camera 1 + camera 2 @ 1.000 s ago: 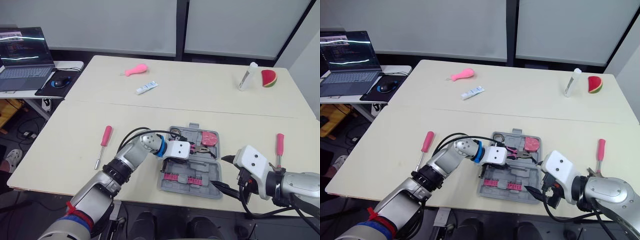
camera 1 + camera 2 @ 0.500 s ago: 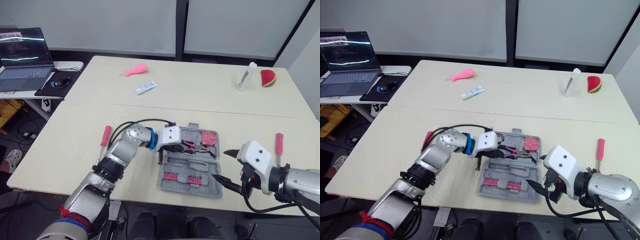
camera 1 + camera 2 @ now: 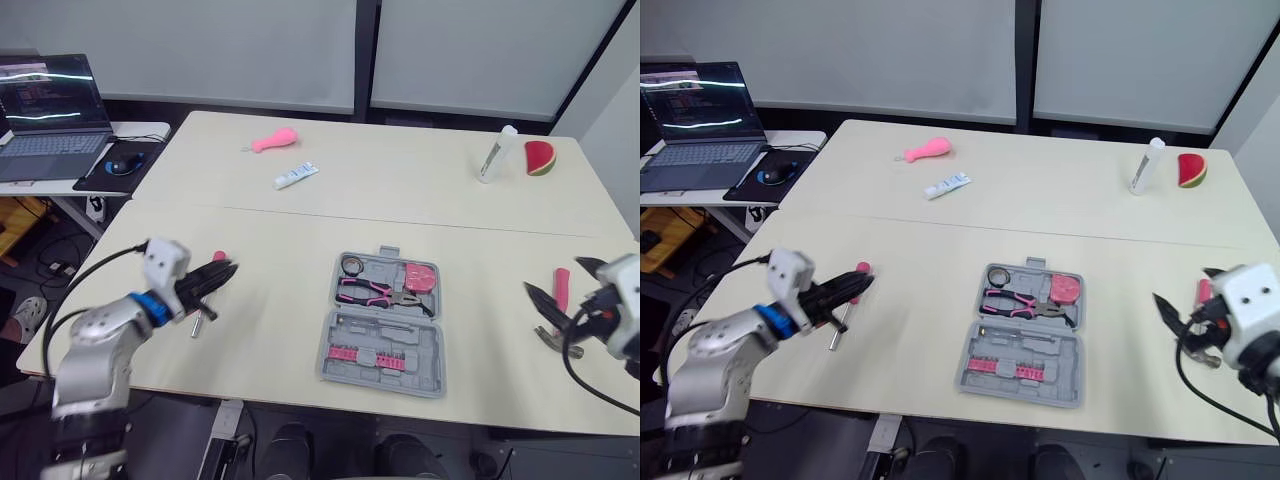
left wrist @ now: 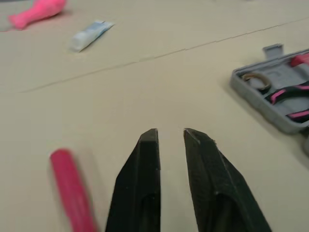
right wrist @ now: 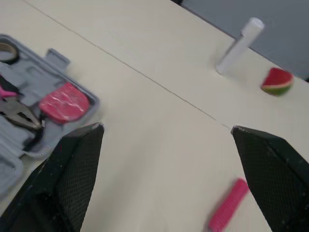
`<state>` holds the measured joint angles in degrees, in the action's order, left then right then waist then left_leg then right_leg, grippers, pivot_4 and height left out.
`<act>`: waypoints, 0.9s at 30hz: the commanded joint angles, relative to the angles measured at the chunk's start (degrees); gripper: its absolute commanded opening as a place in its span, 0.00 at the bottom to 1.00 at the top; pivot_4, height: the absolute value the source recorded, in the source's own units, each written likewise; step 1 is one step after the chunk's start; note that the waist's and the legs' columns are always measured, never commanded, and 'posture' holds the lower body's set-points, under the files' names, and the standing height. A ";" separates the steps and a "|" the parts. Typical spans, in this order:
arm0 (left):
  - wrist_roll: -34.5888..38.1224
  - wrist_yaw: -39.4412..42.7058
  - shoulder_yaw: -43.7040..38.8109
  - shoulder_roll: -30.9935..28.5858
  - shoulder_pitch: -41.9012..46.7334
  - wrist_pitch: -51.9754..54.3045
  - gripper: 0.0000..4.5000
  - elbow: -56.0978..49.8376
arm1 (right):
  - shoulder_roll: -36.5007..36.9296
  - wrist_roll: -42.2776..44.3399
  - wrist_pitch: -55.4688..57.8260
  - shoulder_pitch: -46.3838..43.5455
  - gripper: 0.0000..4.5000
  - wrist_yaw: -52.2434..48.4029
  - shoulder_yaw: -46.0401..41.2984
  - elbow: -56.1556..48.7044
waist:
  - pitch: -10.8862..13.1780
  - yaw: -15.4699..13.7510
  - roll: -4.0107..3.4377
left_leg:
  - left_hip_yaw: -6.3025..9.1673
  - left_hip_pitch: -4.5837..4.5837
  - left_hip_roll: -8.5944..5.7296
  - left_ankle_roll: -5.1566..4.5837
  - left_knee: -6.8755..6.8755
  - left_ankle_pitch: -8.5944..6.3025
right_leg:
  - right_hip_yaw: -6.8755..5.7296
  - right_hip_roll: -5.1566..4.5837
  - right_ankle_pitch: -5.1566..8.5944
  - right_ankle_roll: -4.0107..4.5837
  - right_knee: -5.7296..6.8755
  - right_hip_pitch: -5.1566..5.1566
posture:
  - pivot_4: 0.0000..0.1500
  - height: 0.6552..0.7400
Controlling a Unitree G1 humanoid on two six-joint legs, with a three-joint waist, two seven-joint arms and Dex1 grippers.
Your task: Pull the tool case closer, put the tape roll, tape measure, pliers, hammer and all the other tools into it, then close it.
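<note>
a: quick status. the tool case [image 3: 323,357] lies open in the middle of the near table [image 3: 270,380], close to the front edge. the far half holds the tape roll [image 3: 350,265], the pliers [image 3: 372,291] and the pink tape measure [image 3: 421,277]. the near half has a row of pink bits [image 3: 360,357].

b: so two tools are left out. the screwdriver [image 4: 71,191] is well left of the case, and what looks like the hammer [image 5: 230,205] is well off to its right.

a: yep. the left claw [image 4: 170,133] hovers just beside the screwdriver's pink handle, with only a thin slit between its fingers and nothing in it. the right claw [image 5: 166,128] is spread wide and empty, near the hammer's handle.

b: the left one worries me. that slit looks too narrow for the handle, so if it drops in like that it'll probably just shove the screwdriver and send it rolling.

a: the hammer's my pick for trouble. the head is likely heavy, so a grab far out on the handle could let it swing or slip out on the way over.

b: and closing it. if either tool sits proud of its slot, i doubt the halves will shut.
</note>
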<state>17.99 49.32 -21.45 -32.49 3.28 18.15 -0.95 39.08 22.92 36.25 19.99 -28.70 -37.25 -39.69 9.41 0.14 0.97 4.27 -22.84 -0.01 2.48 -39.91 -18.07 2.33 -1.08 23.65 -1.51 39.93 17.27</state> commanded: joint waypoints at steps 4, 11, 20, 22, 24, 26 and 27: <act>2.87 -3.59 -8.32 1.76 -11.60 -4.59 0.62 1.79 | -8.74 -3.75 -9.82 8.41 1.00 0.45 -5.40 4.52 | -0.04 0.07 -0.07 | 0.02 0.10 0.01 -0.11 0.04 -0.06 | 0.01 -0.01 0.00 0.00 0.04 -0.03 | 1.00 1.00; 4.14 -5.99 -9.05 3.98 -18.62 -5.65 0.99 2.12 | -14.66 -4.58 -15.47 15.01 1.00 -1.23 -3.71 8.64 | -0.17 0.32 -0.29 | -0.01 0.16 0.02 -0.14 0.13 -0.08 | 0.06 -0.03 0.00 -0.01 0.03 -0.04 | 1.00 1.00; 4.77 -8.31 -8.26 4.18 -20.37 -7.90 0.99 2.12 | -14.23 -3.26 -15.02 13.96 1.00 -1.10 -2.62 10.64 | -0.25 1.40 -0.34 | -0.03 0.21 0.02 -0.14 0.20 -0.08 | 0.08 -0.03 0.00 -0.01 0.03 -0.06 | 1.00 1.00; 4.69 -7.53 -7.78 3.32 -20.66 -8.76 0.99 1.07 | -14.03 -2.31 -13.41 13.47 1.00 -0.85 -2.46 9.68 | -0.25 1.45 -0.34 | -0.03 0.21 0.02 -0.14 0.21 -0.08 | 0.09 -0.03 0.00 -0.01 0.03 -0.06 | 1.00 1.00; 4.69 -5.98 -6.80 2.17 -20.39 -9.63 0.99 -0.25 | -13.57 -1.84 -12.18 13.09 1.00 -0.76 -2.23 8.65 | -0.25 1.47 -0.34 | -0.02 0.22 0.02 -0.14 0.22 -0.08 | 0.08 -0.02 0.00 -0.01 0.04 -0.06 | 1.00 1.00; 4.78 -3.45 -4.44 0.62 -19.13 -10.06 0.99 -2.49 | -12.56 -0.96 -9.87 11.71 1.00 -0.36 -2.13 7.38 | -0.25 1.48 -0.35 | -0.02 0.22 0.02 -0.12 0.22 -0.07 | 0.08 -0.02 0.00 -0.01 0.04 -0.06 | 1.00 1.00; 4.92 -1.97 -2.74 -0.30 -17.94 -9.84 0.99 -3.86 | -11.66 -0.26 -8.27 10.70 1.00 -0.25 -2.08 6.76 | -0.25 1.46 -0.37 | -0.03 0.22 0.02 -0.12 0.22 -0.07 | 0.08 -0.02 0.00 -0.01 0.04 -0.07 | 1.00 1.00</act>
<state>22.42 44.88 -26.31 -31.35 -16.22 9.42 -0.98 25.86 21.03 26.13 31.87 -29.63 -38.82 -30.10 9.16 1.60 0.60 4.24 -22.63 -0.01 2.37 -39.69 -18.13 2.43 -1.11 23.65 -1.52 39.96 17.20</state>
